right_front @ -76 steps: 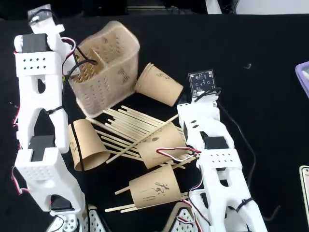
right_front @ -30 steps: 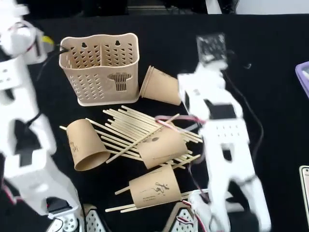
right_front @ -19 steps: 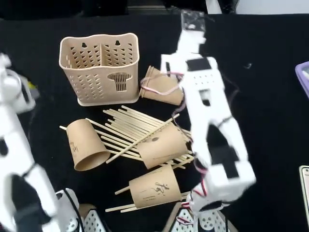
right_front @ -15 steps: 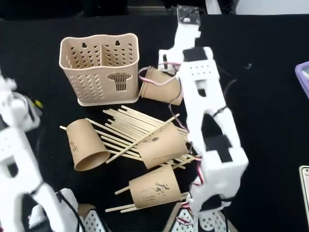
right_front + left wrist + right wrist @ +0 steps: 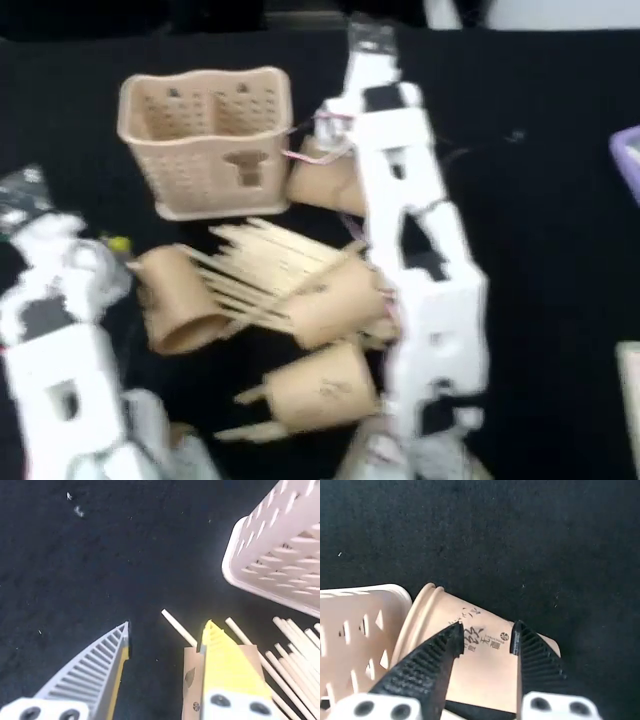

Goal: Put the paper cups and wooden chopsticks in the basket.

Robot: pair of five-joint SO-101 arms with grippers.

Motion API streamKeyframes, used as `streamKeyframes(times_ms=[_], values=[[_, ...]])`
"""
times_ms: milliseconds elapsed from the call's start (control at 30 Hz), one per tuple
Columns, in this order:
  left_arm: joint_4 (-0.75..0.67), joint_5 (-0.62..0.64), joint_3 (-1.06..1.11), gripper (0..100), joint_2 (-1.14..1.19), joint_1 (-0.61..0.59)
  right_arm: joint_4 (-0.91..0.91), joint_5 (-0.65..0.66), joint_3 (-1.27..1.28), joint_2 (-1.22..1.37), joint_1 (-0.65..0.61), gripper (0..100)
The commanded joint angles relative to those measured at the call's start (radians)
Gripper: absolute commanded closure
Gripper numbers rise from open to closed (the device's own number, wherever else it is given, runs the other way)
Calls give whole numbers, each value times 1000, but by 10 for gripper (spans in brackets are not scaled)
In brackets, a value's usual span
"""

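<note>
The beige slotted basket (image 5: 205,140) stands upright at the back left. A paper cup (image 5: 318,182) lies on its side right beside it. My right gripper (image 5: 487,626) hovers open just over this cup (image 5: 485,670), one black finger on each side of its print, with the basket (image 5: 355,630) close by. Three more cups (image 5: 170,300) (image 5: 335,300) (image 5: 315,390) lie among the wooden chopsticks (image 5: 265,262). My left gripper (image 5: 167,625) is open above the cloth by one cup (image 5: 190,690) and a chopstick end (image 5: 177,627). Nothing is held.
A black cloth (image 5: 540,220) covers the table. The right arm (image 5: 420,260) stretches from the front over the pile's right side. The left arm (image 5: 60,340) sits at the front left. A purple object (image 5: 628,150) shows at the right edge.
The left arm let go of the tilted basket, which now stands upright, and pulled back to the front left. The right arm swung out to the cup beside the basket.
</note>
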Motion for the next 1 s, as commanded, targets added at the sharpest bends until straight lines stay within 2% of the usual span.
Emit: streamKeyframes(times_ms=[0,133,367,533,767,967], values=[[-14,8,-10,762,-25,10,28,54,-13,-8,-6,831],[-14,8,-10,762,-25,12,77,74,50,-16,29,832],[-14,8,-12,762,-25,10,104,74,97,-18,230,832],[-15,8,-15,762,-25,8,178,74,79,-27,305,832],[-15,8,-13,762,-25,8,241,74,104,-194,198,832],[-15,8,-13,762,-25,8,66,117,381,-387,75,832]])
